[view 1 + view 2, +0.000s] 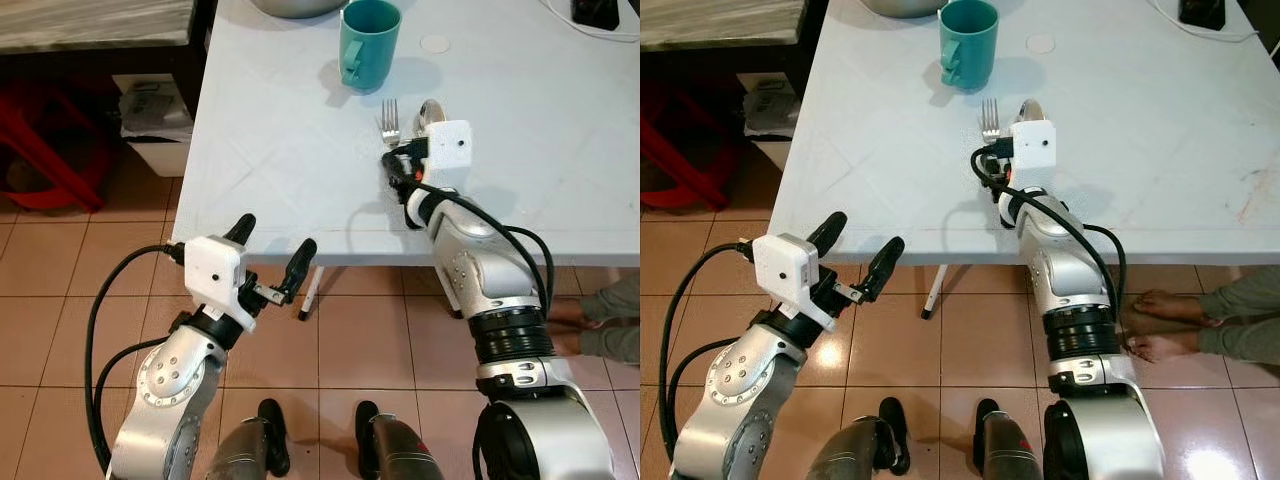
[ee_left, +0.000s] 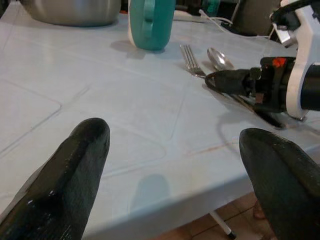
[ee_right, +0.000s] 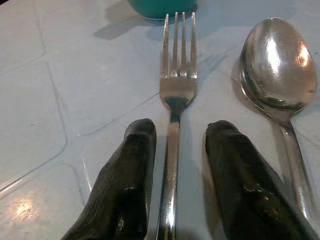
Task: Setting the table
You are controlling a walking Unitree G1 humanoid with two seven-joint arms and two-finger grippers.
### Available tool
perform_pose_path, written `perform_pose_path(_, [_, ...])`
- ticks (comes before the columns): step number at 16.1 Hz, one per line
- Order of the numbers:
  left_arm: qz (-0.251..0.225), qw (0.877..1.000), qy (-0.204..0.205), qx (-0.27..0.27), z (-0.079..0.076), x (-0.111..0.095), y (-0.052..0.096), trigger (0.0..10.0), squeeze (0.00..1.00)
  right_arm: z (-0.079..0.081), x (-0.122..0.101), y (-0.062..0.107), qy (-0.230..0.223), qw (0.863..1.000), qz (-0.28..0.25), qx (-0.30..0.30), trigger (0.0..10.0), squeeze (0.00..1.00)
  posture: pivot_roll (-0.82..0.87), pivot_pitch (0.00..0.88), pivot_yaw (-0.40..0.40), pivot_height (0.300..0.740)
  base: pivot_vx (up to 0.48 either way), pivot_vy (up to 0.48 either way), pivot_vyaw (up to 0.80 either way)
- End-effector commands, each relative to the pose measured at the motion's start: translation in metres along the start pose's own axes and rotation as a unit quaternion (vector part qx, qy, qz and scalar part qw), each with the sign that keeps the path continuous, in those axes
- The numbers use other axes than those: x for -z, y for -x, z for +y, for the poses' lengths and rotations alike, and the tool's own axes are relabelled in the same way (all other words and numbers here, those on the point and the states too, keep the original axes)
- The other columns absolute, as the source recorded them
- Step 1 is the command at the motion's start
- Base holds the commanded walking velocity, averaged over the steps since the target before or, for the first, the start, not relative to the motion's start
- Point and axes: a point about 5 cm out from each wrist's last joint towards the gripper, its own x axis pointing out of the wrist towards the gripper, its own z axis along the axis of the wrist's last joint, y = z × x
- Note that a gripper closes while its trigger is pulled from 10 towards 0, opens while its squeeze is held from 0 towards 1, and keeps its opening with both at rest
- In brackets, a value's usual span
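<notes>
The right end effector [image 3: 172,165] straddles the fork [image 3: 176,75] handle, fingers parted, unclenched, aligned with its long axis; the spoon [image 3: 277,65] lies parallel just beside.

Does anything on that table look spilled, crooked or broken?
Nothing stands out. The fork and spoon lie side by side, roughly parallel, near the upright teal mug on the white table. No spill shows. The right gripper straddles the fork's handle, jaws apart.
</notes>
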Motion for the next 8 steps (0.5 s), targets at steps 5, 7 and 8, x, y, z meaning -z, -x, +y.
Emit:
perform_pose_path(5, [0.013, 1.0, 0.0, -0.002, 0.0027, 0.0043, 0.002, 10.0, 0.0, -0.0039, 0.0434, 0.0051, -0.029, 0.995, 0.096, 0.015, 0.0, 0.0, -0.07, 0.332, 0.031, 0.74, 0.0, 0.0, 0.0])
perform_pose_path(7, [0.013, 1.0, 0.0, -0.002, 0.003, 0.0048, 0.0018, 10.0, 0.0, -0.003, 0.0447, 0.0048, -0.031, 0.995, 0.098, 0.014, 0.0, 0.0, -0.07, 0.331, 0.032, 0.74, 0.0, 0.0, 0.0])
perform_pose_path(8, [0.013, 1.0, 0.0, -0.002, 0.0027, 0.0048, 0.0017, 10.0, 0.0, -0.002, 0.0444, 0.0047, -0.033, 0.995, 0.098, 0.013, 0.0, 0.0, -0.07, 0.331, 0.032, 0.74, 0.0, 0.0, 0.0])
